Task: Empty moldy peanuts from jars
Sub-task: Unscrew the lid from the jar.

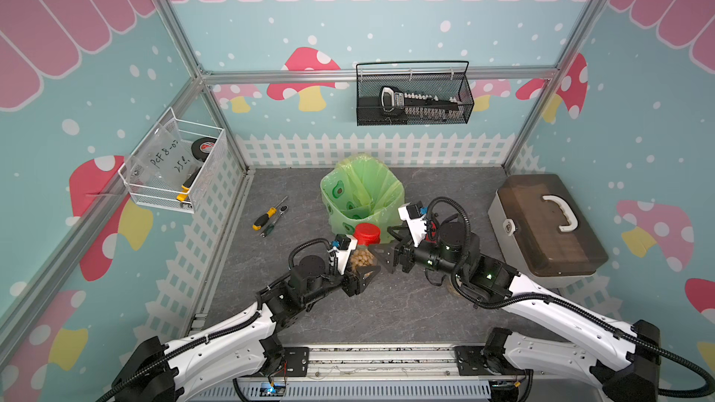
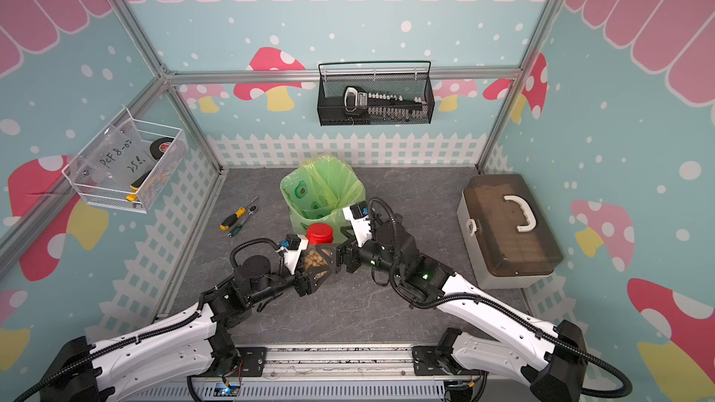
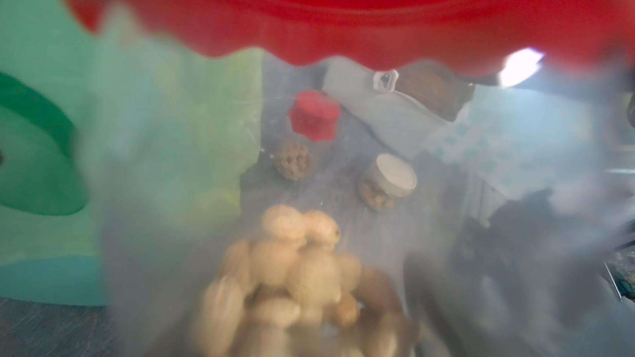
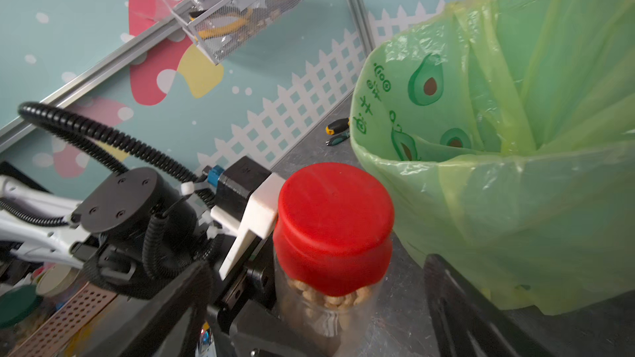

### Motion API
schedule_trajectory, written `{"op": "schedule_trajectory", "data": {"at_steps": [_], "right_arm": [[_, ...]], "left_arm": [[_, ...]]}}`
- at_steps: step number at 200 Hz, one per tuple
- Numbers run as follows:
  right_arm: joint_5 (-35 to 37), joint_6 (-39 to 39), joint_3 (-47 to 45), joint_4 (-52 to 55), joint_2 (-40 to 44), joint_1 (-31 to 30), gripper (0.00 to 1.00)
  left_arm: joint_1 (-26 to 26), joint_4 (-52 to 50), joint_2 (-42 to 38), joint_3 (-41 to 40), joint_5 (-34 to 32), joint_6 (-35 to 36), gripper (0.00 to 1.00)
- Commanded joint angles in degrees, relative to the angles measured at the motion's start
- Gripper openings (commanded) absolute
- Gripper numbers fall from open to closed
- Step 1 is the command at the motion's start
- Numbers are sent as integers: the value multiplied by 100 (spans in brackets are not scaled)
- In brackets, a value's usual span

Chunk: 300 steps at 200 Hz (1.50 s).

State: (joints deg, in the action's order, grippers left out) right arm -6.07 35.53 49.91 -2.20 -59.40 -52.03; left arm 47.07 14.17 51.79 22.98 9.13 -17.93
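While the left gripper clamps the clear jar of moldy peanuts just beside the green-bagged bin, the right gripper, jaws spread beside the red screw lid, should centre, close squarely, then twist.

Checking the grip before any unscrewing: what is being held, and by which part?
The left gripper holds the jar by its clear body, below the red lid; the right gripper stands open, empty.
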Motion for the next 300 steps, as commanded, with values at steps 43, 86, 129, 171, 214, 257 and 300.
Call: {"op": "schedule_trajectory", "data": {"at_steps": [43,86,129,171,214,257,300], "right_arm": [[451,569,129,-741,-679,-13,85],[364,587,227,-738,-920,-35,84],[298,597,280,-765,-1021,-35,71],[-102,454,322,-692,-934,-5,52],[-1474,324,288,-772,-861,386,47],[-3150,181,217,-1028,-676,818,46],[-4557,-97,125,-1603,-542,973,46]], "left_arm": [[108,99,75,259,-13,155,34],[110,31,135,312,37,195,34],[110,38,165,344,74,220,34],[105,11,44,364,303,190,34],[-122,250,-20,296,1015,3,34],[-216,457,-51,311,2112,-202,34],[-260,726,-60,299,2937,-297,34]]}}
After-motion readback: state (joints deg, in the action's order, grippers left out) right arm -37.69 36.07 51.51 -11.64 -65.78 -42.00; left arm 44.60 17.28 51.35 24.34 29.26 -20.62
